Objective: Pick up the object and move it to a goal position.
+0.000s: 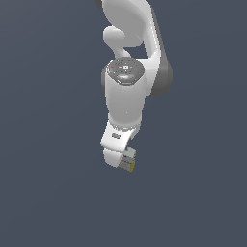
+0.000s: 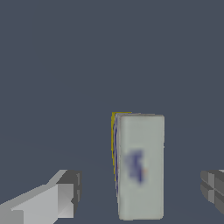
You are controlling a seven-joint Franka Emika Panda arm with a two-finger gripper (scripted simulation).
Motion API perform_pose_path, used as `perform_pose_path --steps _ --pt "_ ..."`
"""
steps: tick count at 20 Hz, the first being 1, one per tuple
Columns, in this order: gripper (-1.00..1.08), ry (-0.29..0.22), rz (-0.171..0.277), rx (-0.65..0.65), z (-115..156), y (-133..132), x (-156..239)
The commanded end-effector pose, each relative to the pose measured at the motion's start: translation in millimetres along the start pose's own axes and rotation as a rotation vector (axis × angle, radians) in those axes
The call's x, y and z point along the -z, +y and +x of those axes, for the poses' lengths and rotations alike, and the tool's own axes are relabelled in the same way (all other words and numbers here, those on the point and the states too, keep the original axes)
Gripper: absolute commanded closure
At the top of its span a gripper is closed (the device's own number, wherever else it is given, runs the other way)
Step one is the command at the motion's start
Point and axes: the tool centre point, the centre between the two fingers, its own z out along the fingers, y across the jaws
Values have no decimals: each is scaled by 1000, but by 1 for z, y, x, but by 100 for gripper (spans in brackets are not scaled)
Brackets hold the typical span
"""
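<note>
Counting first, you have one arm (image 1: 126,91), one gripper (image 1: 120,161) and one carton (image 1: 129,160); nothing more is on the flat dark grey ground (image 1: 48,193). From the exterior view you see the lower part of the white arm reaching down, and the carton shows only as a small grey-white corner with a yellow edge, touching the gripper's tip and partly hidden behind it. From the wrist view you see what that view hides: the carton (image 2: 140,166) stands upright, with a blurred bluish mark on its pale face and a yellow side behind it. It stands between the two fingers (image 2: 65,192), which are apart, with a clear gap on each side.
</note>
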Motion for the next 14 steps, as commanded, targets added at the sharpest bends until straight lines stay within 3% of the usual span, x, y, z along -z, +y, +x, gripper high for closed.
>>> perform_pose_path --steps 1,14 --pt "-92 0 0 0 0 0 -1" --pt "-92 1 -1 5 0 -1 -49"
